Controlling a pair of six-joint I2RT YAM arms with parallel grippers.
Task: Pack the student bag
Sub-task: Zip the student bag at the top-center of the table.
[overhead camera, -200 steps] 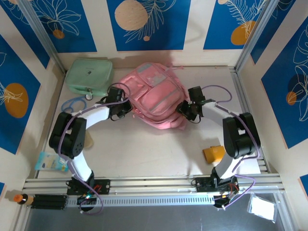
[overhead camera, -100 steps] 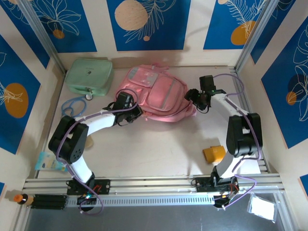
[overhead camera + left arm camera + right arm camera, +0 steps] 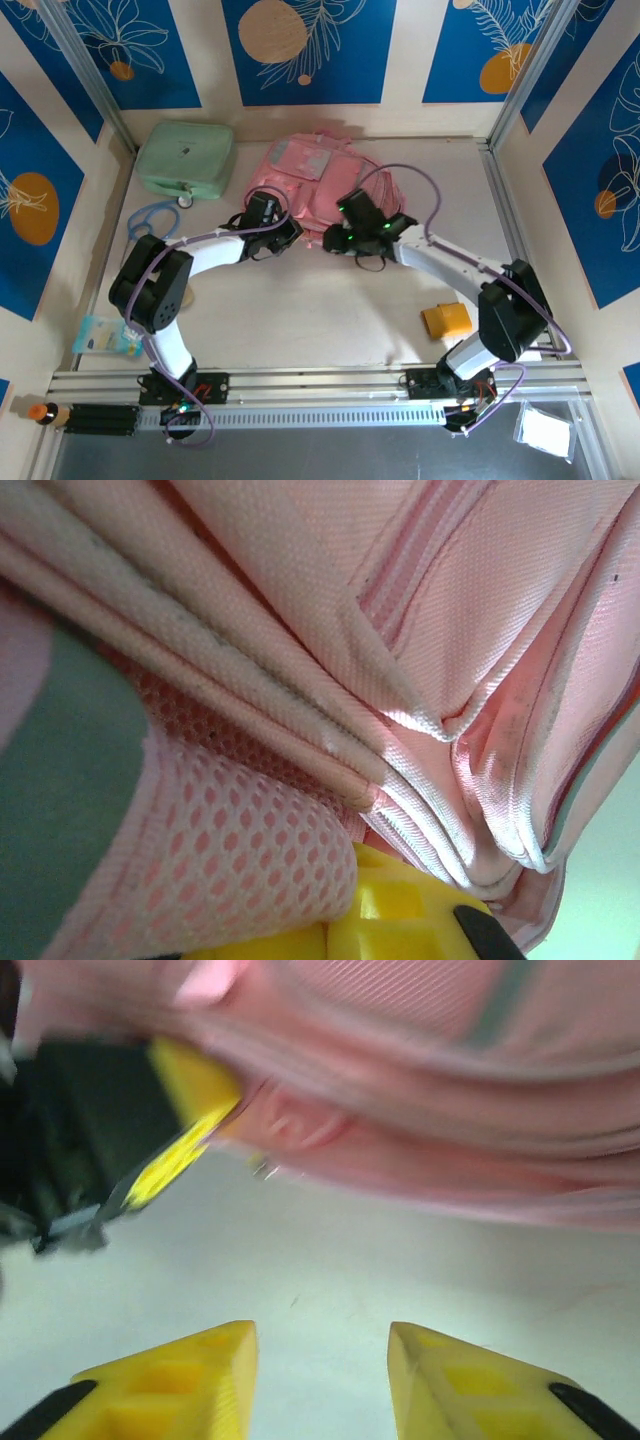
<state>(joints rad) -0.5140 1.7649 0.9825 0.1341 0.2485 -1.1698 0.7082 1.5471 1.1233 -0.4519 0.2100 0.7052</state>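
As the left gripper (image 3: 283, 233) clamps the student bag's (image 3: 310, 175) near edge toward the tabletop's (image 3: 300, 300) far edge, the right gripper (image 3: 321, 1328) hovers beside it, jaws apart.

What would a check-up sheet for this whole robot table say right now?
Surface: pale table, no spills seen.
Job's things: pink student bag lies crumpled at the back, beside both tools.
Clutter: mint-green case, blue loops, yellow cup, pale blue packet.
Tools: left tool shut on the bag's edge; right tool open, holding nothing, over the table just short of the bag.
Cables: purple cable arcs over the bag's right side; another runs along the left arm.
Surroundings: blue flower-painted walls; metal rail in front.
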